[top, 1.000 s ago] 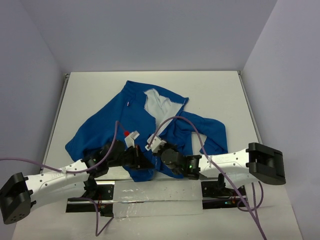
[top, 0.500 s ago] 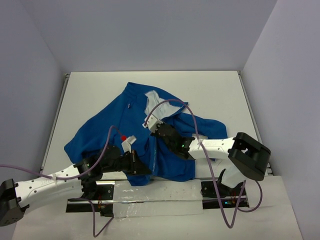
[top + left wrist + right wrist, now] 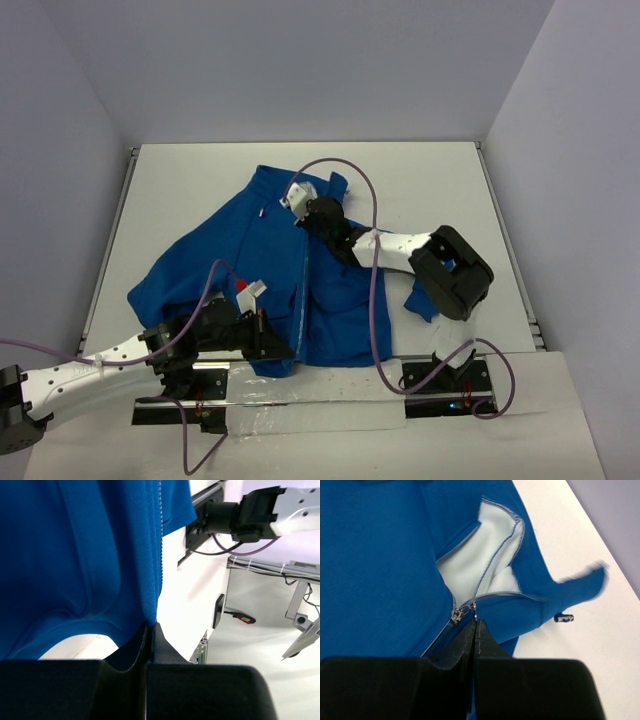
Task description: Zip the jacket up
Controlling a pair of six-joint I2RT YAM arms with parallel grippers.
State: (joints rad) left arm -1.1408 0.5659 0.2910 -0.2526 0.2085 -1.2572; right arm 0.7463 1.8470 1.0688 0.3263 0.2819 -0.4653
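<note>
Jacket (image 3: 75,555) hem tip inside left hand (image 3: 150,631)

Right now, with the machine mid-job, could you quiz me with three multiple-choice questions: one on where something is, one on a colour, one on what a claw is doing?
1. Where on the jacket is the right gripper?
A. at the near hem
B. up by the collar
C. on a sleeve cuff

2. What colour is the lining showing at the neck opening?
A. white
B. red
C. yellow

3. What is the left gripper doing?
A. hanging open above the table
B. shut on the jacket's bottom hem by the zipper
C. gripping a cable

Answers:
1 B, its fingertips sit at the zipper pull just under the open collar.
2 A, white fabric shows inside the blue.
3 B, its closed fingers pinch the hem edge below the zipper teeth.
</note>
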